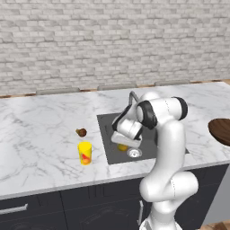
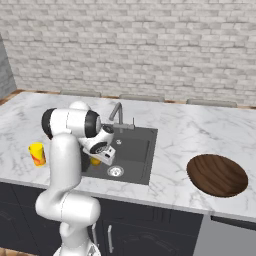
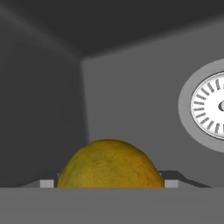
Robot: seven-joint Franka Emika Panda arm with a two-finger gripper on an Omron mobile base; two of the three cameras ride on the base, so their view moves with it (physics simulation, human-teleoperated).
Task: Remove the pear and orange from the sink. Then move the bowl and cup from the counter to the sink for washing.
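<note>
Down in the sink (image 1: 148, 148) the tool (image 1: 122, 144) is at the orange (image 1: 122, 147), its jaws spread wide on either side of the fruit. From the hand view the orange (image 3: 109, 164) sits right at the bottom between the two fingertips (image 3: 47, 183), with the sink's grey floor and walls behind it and the round steel drain (image 3: 210, 106) off to the right. Whether the tips touch the fruit I cannot tell.

From the left base view the orange is above the sink floor near the drain (image 1: 134, 153), mostly covered by the hand. The faucet (image 1: 132, 96) rises at the back edge of the sink, behind the arm's wrist.

On the desk (image 1: 40, 130), left of the sink, the pear (image 1: 81, 132) lies on the marble, and the yellow cup (image 1: 85, 152) stands upright nearer the front edge, close to the pear but apart from it. The bowl (image 2: 217, 174) rests on the desk well to the right of the sink, near the front edge, upright.
</note>
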